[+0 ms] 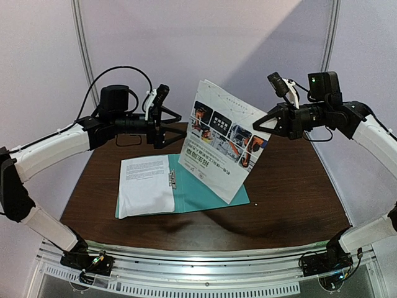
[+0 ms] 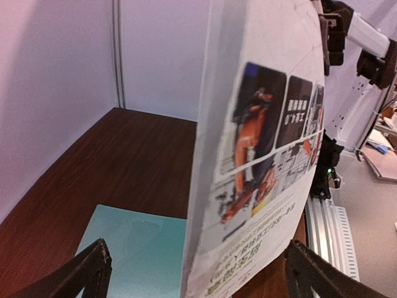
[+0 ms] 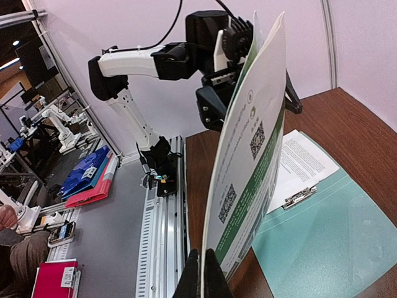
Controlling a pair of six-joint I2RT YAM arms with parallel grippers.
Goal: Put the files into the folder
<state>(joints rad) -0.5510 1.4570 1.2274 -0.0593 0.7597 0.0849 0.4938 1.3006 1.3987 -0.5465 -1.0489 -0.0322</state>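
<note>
Over the open folder (image 1: 208, 194), my right gripper (image 1: 259, 123) clamps the photo sheet (image 1: 220, 146) upright by its edge, left gripper (image 1: 169, 129) spread wide beside it, probably to guide it down onto the plain sheet (image 1: 142, 186).

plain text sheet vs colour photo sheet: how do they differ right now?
Pose: the plain sheet lies flat on the open folder, while the colour sheet is held nearly upright.
Grip: the right gripper pinches the colour sheet's edge, and nothing touches the plain sheet.
Print: the plain sheet has black text only, the colour sheet has photos and text.
Both are white paper of similar size.
</note>
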